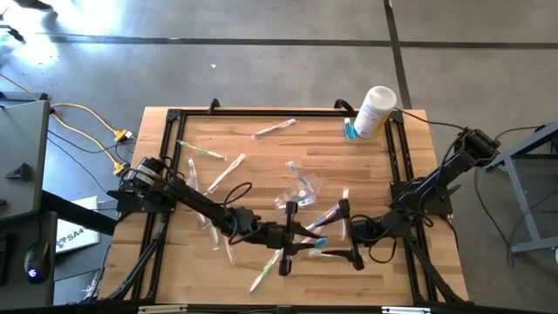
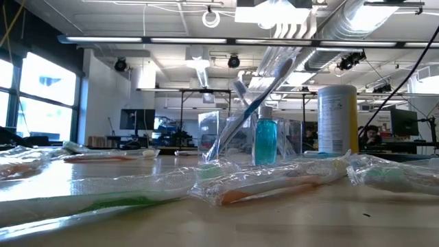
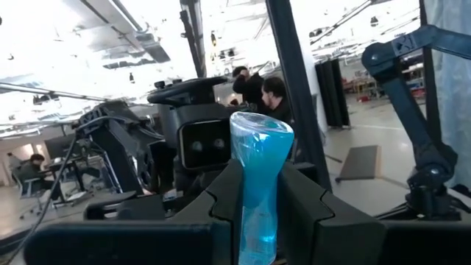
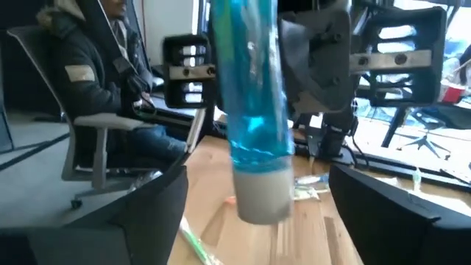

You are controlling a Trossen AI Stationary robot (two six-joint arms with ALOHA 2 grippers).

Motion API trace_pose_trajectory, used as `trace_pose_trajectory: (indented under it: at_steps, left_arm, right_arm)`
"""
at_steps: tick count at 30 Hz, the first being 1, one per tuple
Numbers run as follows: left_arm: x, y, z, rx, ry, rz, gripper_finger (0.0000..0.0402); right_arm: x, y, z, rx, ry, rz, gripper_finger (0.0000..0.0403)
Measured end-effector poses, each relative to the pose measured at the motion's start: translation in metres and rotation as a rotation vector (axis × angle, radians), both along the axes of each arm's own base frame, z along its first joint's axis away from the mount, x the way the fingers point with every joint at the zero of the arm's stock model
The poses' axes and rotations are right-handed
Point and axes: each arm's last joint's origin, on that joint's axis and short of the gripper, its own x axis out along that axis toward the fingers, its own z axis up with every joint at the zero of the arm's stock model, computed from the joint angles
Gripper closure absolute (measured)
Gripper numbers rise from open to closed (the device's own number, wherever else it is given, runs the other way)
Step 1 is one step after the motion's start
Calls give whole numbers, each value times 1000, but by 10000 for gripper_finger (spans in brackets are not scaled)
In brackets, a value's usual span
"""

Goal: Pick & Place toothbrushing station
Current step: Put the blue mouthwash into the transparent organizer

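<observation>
Near the wooden table's (image 1: 261,157) front edge, the left gripper (image 3: 261,213) clamps a teal tube (image 3: 259,184). Facing it, the right gripper (image 4: 254,213) spreads wide around that tube, its cap blurred. Bagged toothbrushes (image 1: 209,153) lie scattered.

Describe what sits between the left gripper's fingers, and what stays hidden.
A teal tube stands upright between the left gripper fingers, flat end up. Its lower end is hidden in that view; the right wrist view shows a white cap there.

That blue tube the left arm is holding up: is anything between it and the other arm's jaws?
Nothing visible. The blue tube sits in the left gripper; the right gripper faces it, jaws open on either side.
</observation>
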Motion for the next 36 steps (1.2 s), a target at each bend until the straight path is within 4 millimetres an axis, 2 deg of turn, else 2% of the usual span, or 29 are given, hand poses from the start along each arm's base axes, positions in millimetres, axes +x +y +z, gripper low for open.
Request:
trace_pose_trajectory:
  at_steps: [6, 20, 29, 36]
  left_arm:
    - [0, 0, 0, 2, 3, 1, 348]
    - [0, -1, -1, 10, 16, -5, 348]
    - [1, -1, -4, 24, 42, -3, 338]
    - [1, -3, -5, 9, 55, -12, 264]
  right_arm:
    - [1, 0, 0, 7, 5, 60, 137]
    - [1, 0, 0, -27, -3, 94, 313]
    - [1, 1, -2, -64, 11, 101, 315]
    - [-1, 0, -6, -35, 68, 110, 315]
